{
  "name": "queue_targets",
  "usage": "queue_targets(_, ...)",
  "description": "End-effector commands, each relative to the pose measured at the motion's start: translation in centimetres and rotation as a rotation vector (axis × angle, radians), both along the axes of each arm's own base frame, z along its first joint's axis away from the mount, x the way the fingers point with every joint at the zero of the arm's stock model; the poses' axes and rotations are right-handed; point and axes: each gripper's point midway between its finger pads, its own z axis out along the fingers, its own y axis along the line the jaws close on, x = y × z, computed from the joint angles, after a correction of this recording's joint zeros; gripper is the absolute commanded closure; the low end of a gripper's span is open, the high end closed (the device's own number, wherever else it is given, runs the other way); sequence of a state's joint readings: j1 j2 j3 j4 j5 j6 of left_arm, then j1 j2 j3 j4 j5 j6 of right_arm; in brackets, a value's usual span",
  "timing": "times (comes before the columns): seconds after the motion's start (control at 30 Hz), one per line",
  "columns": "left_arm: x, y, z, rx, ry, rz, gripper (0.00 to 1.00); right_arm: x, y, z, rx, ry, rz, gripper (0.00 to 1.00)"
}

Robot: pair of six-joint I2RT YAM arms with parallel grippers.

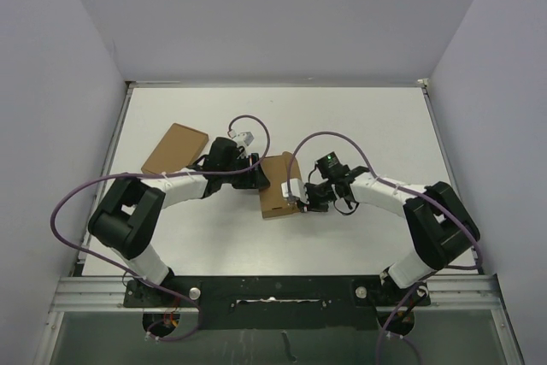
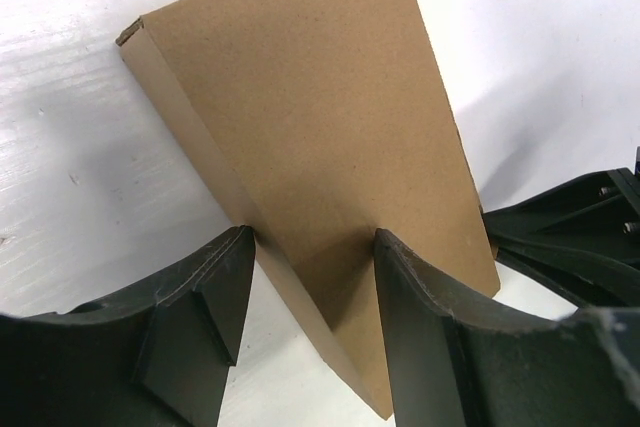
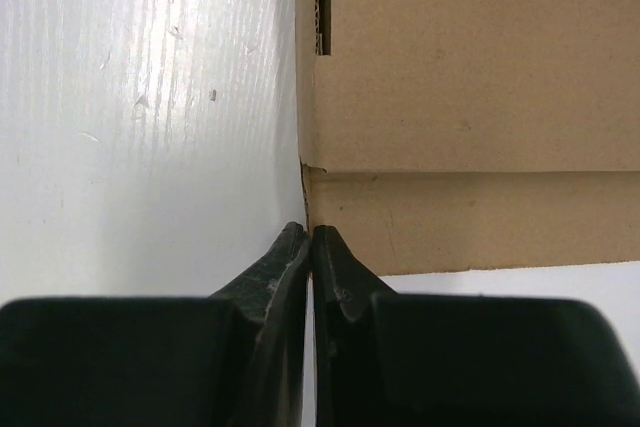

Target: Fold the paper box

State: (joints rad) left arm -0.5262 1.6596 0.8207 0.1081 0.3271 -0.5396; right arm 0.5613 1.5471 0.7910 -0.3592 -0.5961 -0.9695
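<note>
1. The table (image 1: 359, 126) is reached over by both arms, which are bent inward toward its middle.
2. A flat cardboard sheet (image 1: 175, 149) is laid at the far left, apart from the box.
3. The box (image 1: 279, 185) is laid flat mid-table, between the two grippers.
4. The left gripper (image 2: 312, 247) is held partly open at the box's left side. One finger is at the side edge and the other is over the top face; contact cannot be told.
5. The right gripper (image 3: 310, 237) is closed, likely on the cardboard, its tips set at the box's corner.
</note>
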Motion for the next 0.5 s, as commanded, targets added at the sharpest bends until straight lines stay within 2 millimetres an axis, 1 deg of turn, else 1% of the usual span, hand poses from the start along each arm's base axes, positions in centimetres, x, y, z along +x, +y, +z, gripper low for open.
queue_targets(0.0,0.55,-0.04,-0.6,0.0,0.006,-0.002,0.51,0.57,0.76,1.17,0.031,0.036,-0.026,1.0)
queue_targets(0.47,0.97,0.01,-0.82,-0.004,0.016,0.0,0.52,0.24,0.63,1.44,0.072,0.147,-0.055,1.0)
